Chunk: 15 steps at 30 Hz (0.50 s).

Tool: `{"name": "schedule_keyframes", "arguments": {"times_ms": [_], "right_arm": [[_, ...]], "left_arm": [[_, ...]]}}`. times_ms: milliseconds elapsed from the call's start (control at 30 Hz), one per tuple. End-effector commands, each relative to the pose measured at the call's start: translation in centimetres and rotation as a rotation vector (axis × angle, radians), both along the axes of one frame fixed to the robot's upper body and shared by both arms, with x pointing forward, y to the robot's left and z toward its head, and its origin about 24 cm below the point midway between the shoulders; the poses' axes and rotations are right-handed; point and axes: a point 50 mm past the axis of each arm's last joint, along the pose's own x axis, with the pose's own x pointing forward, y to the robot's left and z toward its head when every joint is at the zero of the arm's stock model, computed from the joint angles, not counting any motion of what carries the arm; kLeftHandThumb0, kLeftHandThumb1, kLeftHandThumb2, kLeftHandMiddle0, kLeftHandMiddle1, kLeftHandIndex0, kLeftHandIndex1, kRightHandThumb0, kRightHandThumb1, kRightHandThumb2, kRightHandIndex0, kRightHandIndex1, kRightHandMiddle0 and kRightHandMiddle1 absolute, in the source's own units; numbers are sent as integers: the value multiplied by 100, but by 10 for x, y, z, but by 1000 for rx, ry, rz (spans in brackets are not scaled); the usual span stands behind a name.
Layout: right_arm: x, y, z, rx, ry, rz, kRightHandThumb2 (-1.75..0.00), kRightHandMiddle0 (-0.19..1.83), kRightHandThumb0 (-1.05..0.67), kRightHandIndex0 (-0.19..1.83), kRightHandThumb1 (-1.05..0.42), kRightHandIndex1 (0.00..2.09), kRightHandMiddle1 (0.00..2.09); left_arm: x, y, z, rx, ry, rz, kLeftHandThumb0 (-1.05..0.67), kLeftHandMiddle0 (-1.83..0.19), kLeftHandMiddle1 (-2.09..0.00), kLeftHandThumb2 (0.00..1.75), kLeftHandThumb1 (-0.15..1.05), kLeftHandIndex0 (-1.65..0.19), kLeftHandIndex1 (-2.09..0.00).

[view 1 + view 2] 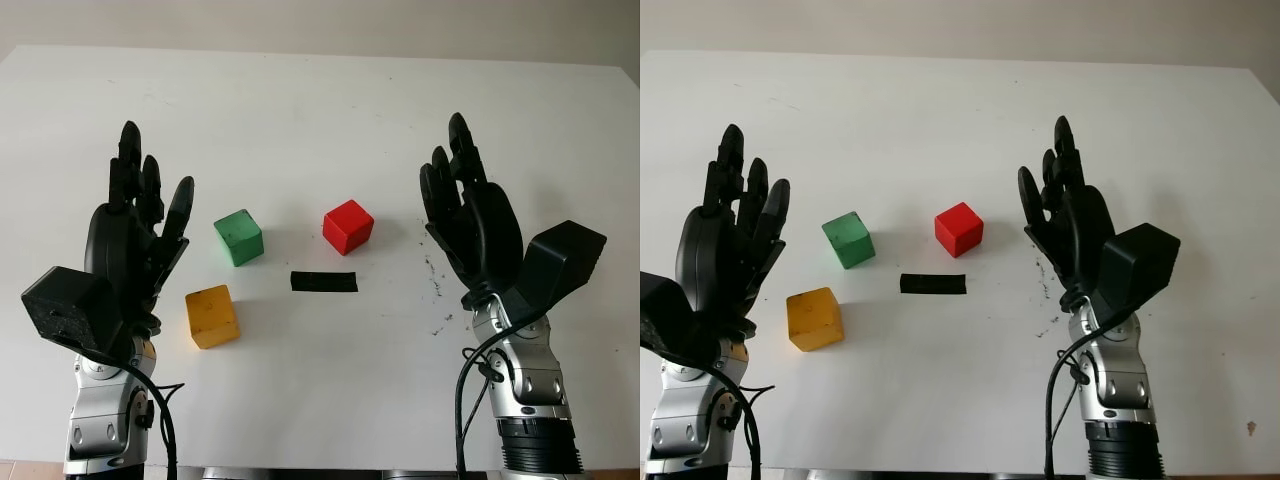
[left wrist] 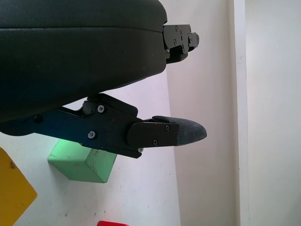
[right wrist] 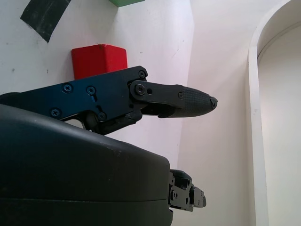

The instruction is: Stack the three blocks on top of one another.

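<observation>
Three blocks lie apart on the white table [image 1: 320, 120]. The green block [image 1: 239, 237] sits left of centre, the red block [image 1: 348, 227] to its right, and the yellow block [image 1: 211, 316] nearer me on the left. My left hand [image 1: 135, 215] is raised open at the left, just beside the green and yellow blocks, holding nothing. On the right my right hand [image 1: 465, 200] is raised open, a little to the right of the red block. The left wrist view shows the green block [image 2: 82, 162] past a finger; the right wrist view shows the red block [image 3: 99, 60].
A strip of black tape [image 1: 323, 282] lies flat on the table between the red block and me. Dark scuff marks [image 1: 436, 275] speckle the surface by the right hand. The table's far half is bare white.
</observation>
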Motion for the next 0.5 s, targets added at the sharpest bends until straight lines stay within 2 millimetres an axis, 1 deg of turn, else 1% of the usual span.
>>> {"name": "schedule_keyframes", "arguments": {"times_ms": [0, 300, 400, 467], "right_arm": [[-3, -2, 0, -7, -7, -6, -46, -9, -57, -10, -105, 6, 6], [1, -1, 0, -14, 10, 21, -46, -9, -57, -11, -105, 6, 6], [8, -4, 8, -65, -15, 38, -35, -8, -60, -11, -105, 6, 6], [15, -8, 22, -158, -50, 64, -20, -6, -64, -10, -105, 6, 7]], "left_arm": [[-4, -1, 1, 4, -8, 1, -55, 5, -5, 36, 105, 8, -10], [-2, -1, 2, 11, 1, -4, -55, 5, -5, 36, 105, 8, -9], [0, -2, 2, 6, -5, -4, -54, 4, -6, 36, 105, 7, -9], [1, -2, 3, 11, -7, -5, -55, 4, -6, 36, 105, 7, -9]]}}
